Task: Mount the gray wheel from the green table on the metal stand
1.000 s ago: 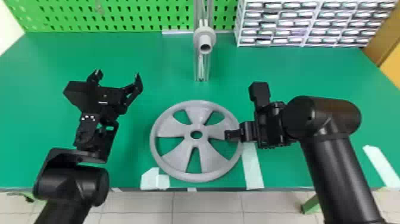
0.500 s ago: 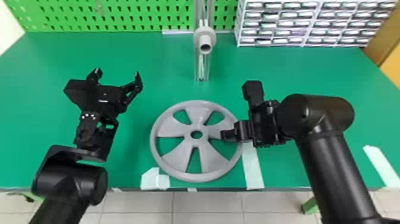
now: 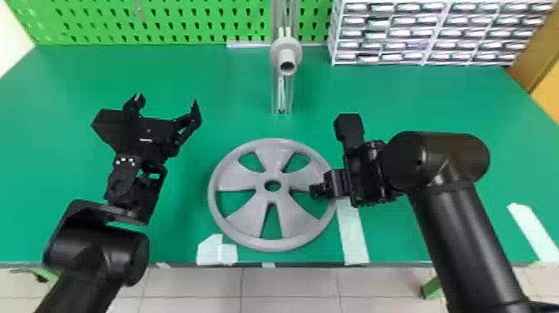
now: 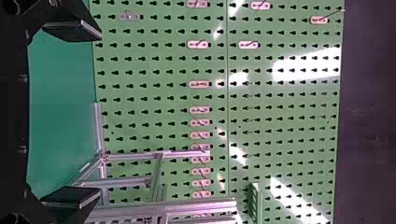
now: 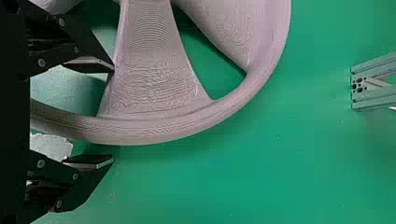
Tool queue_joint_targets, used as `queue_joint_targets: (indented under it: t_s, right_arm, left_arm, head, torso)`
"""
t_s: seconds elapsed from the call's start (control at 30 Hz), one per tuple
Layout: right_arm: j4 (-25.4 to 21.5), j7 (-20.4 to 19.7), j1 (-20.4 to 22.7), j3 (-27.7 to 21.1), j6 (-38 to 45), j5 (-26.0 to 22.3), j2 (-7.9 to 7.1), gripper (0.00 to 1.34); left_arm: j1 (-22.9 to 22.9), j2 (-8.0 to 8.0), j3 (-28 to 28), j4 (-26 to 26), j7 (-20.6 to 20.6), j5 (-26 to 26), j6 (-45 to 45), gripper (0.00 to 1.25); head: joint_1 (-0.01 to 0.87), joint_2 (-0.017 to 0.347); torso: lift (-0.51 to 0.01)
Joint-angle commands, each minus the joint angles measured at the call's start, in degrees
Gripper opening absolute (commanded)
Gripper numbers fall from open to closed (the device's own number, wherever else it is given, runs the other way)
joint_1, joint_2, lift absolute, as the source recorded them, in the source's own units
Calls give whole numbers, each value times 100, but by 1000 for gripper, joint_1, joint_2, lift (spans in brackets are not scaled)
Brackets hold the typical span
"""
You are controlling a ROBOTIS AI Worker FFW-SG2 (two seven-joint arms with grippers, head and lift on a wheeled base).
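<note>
- The gray wheel (image 3: pixel 239 181) lies flat on the green table (image 3: pixel 83 83).
- Right gripper (image 3: pixel 317 191) is closing on its rim, clamping nothing.
- Left gripper (image 3: pixel 166 100) hangs wide open, empty.
- Metal stand (image 3: pixel 287 43) rises beyond the wheel, pegboard (image 3: pixel 174 21) and drawer rack (image 3: pixel 424 35) behind.

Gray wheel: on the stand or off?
Off. The gray wheel lies flat on the green table, nearer the robot than the metal stand, whose peg carries no wheel.

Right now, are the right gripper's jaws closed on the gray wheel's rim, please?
No, the right gripper has its jaws half open, with a gap between each and the gray wheel's rim.
</note>
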Motion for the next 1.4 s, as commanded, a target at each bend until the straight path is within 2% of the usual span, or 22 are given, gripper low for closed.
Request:
queue_joint_targets:
  t_s: [0.0,0.17,0.37,0.57,0.73,0.87,1.37]
  right_arm:
    - [0,0,-9,16,14,29,5,721]
    - [0,0,-17,34,22,64,5,647]
    - [-26,0,-52,87,40,135,5,631]
    - [-53,0,-52,113,22,143,5,482]
    - [-61,0,-52,131,14,152,5,445]
    - [-70,0,-52,131,14,170,5,336]
    - [-184,0,0,78,22,354,5,336]
  left_arm:
    - [-5,9,-14,0,5,11,0,1132]
    - [-5,18,-23,0,5,11,-9,1132]
    - [-14,18,-32,0,5,11,-9,1132]
    - [-14,18,-41,0,23,11,-9,1132]
    - [-23,18,-50,0,32,11,-18,1132]
    - [-23,18,-58,0,41,11,-18,1132]
    - [-14,18,-102,0,102,29,-79,1132]
  head:
    - [868,52]
    - [868,52]
    - [868,52]
    - [868,52]
    - [868,52]
    - [868,52]
    - [868,52]
  torso:
    - [-93]
    - [-93]
    - [-93]
    - [-93]
    - [-93]
    - [-93]
    - [-93]
